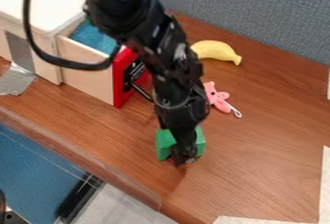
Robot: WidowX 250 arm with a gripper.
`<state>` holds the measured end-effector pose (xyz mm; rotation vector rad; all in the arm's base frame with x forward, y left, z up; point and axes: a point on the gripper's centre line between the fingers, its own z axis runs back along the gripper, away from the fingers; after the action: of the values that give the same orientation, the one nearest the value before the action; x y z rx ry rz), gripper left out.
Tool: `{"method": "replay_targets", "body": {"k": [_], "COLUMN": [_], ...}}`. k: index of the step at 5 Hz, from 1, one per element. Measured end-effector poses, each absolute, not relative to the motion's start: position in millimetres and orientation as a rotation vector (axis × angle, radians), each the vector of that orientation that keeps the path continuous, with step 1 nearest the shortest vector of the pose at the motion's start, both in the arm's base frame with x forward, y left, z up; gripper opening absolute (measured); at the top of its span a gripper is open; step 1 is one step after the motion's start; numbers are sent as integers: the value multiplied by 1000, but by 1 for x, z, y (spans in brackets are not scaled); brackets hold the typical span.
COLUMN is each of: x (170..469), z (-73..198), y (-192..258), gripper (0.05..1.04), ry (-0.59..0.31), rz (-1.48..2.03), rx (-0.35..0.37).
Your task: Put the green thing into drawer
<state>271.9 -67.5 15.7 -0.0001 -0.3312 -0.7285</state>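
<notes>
In front of the open, red-fronted wooden drawer (88, 73), a green, blocky, apparently light, stiff object (164, 144) is sitting at the black metal-and-plastic gripper (183, 158), opening and hold undeterminable, mid-body grasp advised.

Green solid block (163, 146): middle hidden behind black end effector (184, 158)
Red-fronted wooden drawer (90, 79): partly behind black arm (126, 8)
White-topped wooden cabinet (35, 3): cut off left

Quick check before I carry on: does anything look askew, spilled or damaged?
Nothing looks spilled or broken. The only untidy spot is the wrinkled silver tape on the table beside the drawer box; it probably just anchors the box.
</notes>
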Motion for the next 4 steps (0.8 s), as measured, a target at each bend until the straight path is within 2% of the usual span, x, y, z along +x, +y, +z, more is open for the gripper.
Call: {"method": "replay_targets", "body": {"k": [1,2,3,4], "x": [281,288,283,281], "z": [8,7,9,33], "y": [-72,-74,-76,-61], "gripper": [659,590,590,590], "ry": [-349,-370,-353,-363], "rz": [-713,-697,-715,-683], "rx": [18,23,-11,-46]}}
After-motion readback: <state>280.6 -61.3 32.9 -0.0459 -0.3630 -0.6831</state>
